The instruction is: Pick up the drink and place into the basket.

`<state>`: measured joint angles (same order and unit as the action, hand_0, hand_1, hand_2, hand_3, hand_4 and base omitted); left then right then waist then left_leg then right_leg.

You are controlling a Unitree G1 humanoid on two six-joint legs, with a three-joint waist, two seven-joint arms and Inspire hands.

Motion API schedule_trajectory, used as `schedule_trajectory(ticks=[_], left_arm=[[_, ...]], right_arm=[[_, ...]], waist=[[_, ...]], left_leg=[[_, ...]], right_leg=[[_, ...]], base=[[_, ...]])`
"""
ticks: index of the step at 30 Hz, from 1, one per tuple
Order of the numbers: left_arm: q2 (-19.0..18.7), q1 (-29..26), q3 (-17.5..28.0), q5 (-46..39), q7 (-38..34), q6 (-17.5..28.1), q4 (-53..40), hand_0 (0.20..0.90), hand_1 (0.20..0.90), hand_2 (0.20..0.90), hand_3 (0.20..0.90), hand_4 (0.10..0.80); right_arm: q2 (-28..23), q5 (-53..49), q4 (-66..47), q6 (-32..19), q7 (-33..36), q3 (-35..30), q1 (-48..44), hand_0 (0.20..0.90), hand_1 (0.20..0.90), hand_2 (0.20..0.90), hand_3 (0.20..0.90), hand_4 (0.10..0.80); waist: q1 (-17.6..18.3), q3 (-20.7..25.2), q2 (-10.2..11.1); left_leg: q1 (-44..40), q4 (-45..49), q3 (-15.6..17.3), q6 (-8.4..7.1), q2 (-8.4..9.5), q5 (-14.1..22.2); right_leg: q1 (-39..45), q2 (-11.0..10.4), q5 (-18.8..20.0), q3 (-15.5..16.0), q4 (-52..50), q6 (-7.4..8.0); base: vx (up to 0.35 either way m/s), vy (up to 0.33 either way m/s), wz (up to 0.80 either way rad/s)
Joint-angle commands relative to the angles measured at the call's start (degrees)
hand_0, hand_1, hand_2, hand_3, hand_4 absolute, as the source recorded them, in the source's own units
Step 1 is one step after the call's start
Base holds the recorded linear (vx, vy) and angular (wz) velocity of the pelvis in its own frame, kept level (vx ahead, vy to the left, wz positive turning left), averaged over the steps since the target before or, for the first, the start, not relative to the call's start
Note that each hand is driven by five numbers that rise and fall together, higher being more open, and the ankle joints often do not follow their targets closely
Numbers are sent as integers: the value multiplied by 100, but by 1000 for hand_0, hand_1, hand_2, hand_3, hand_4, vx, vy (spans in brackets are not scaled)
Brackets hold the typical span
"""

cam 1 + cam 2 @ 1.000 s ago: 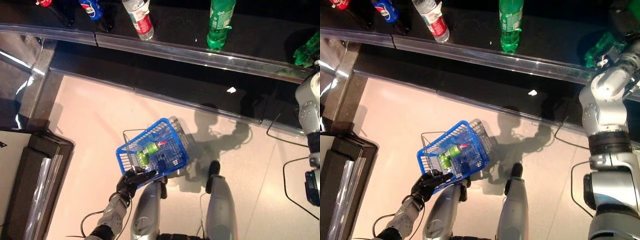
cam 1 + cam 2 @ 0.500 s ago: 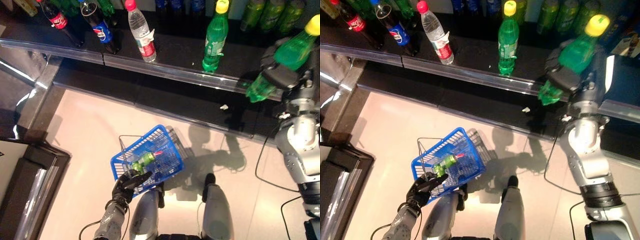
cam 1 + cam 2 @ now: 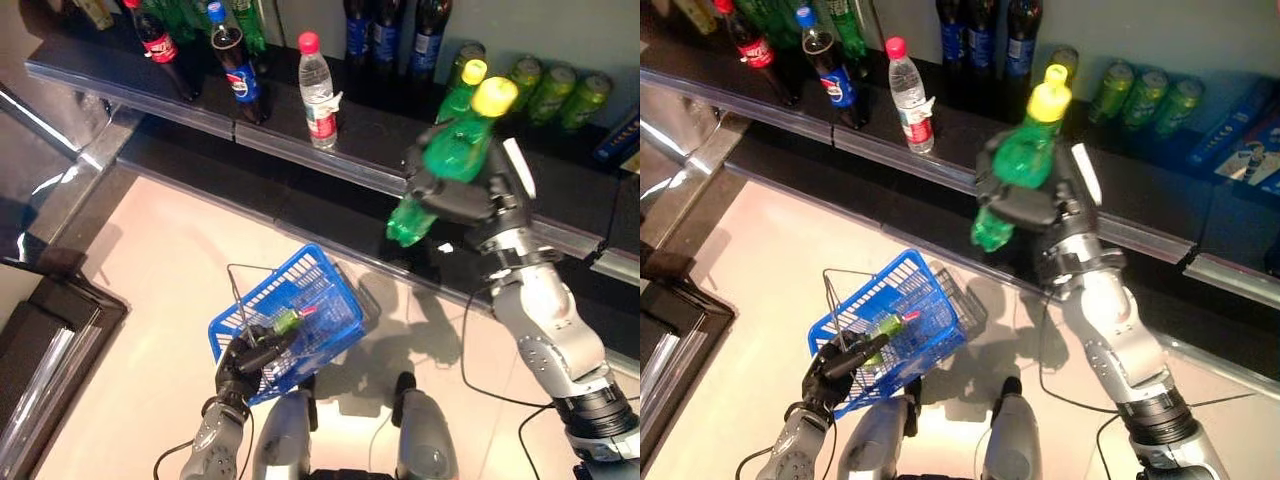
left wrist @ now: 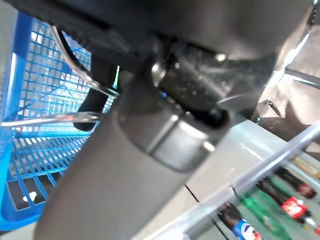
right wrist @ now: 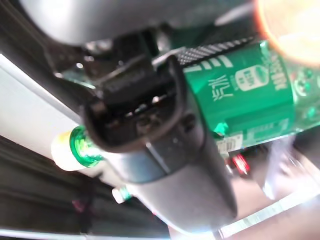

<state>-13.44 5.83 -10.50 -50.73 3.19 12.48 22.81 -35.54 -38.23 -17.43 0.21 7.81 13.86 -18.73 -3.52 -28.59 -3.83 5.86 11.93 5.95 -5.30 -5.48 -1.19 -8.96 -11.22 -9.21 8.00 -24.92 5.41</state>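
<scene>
Green soda bottle [image 3: 447, 163] with a yellow cap sits tilted in the right hand [image 3: 455, 195], cap up toward the shelf and base pointing down toward the floor, held in the air in front of the black shelf [image 3: 360, 135]. In the left eye view the hand's dark fingers are wrapped round the bottle's middle. Lower down, the left hand [image 3: 245, 358] grips the wire handle of a blue basket [image 3: 330, 290], which hangs above the pale floor [image 3: 150, 270] well apart from the held bottle. A small green bottle [image 3: 284, 322] with a red cap already lies inside it. On the shelf stand a cola bottle [image 3: 160, 45], a blue-labelled dark bottle [image 3: 240, 78], a clear water bottle [image 3: 318, 95] and, further right, a row of green cans [image 3: 560, 88].

The right eye view shows the same layout: the green soda bottle [image 3: 1018, 165] clasped in the right hand [image 3: 1035, 205], the blue basket [image 3: 925, 300] low on the left with the left hand [image 3: 830, 368] at its handle.

In the left wrist view, dark fingers [image 4: 95, 107] curl over the basket's thin wire handle [image 4: 55, 117], with blue mesh [image 4: 35, 150] beyond them.

The right wrist view is filled by the hand's dark bulk [image 5: 150, 125] closed against the green label [image 5: 245, 90] of the bottle; another green bottle with a pale cap [image 5: 75, 147] stands behind.
</scene>
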Motion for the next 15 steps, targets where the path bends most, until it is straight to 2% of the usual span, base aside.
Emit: schedule_trajectory(ticks=[1,15], left_arm=[[-821,169,32,308,575,953,-1697,300,300,300,200,100],[-1387,-140,-721,135,1128,1203,-3169,300,300,300,200,100]], right_arm=[[455,22,-755,-653,60,93,-533,300,300,300,200,100],[947,229,40,-661,1118,1296,-1192,300,300,300,200,100]], waist=[[-205,1172,323],[-665,704,139]], left_leg=[[130,880,-8,251,345,248],[413,728,-604,290,648,18]], right_leg=[[899,570,340,450,1240,-627],[741,463,449,751,1111,-573]], base=[[7,34,20],[-63,17,21]])
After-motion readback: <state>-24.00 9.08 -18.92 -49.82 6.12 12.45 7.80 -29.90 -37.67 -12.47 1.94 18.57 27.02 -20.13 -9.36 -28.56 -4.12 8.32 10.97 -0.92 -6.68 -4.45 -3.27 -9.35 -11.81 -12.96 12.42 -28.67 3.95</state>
